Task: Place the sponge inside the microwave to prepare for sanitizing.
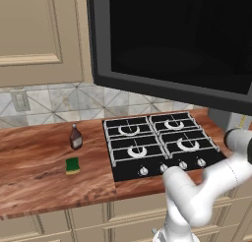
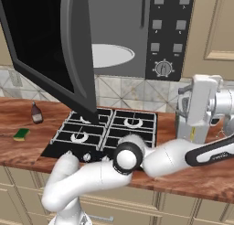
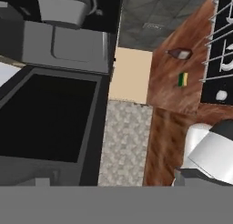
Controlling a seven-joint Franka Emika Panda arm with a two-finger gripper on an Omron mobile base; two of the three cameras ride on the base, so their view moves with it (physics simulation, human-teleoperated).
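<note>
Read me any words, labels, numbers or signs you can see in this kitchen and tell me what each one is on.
No readable text.
Microwave control panel: grey buttons blank, dial marks too small to read.
Brown bottle: no legible label.
Sponge: unmarked.
Stove knobs: no readable markings.

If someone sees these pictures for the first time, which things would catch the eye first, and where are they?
The microwave dominates: it hangs above the stove with its dark glass door swung wide open, the white turntable showing inside. Next comes the white robot arm, bent low in front of the stove. On the wooden counter, left of the stove, the small green and yellow sponge lies close to a brown bottle.
</note>
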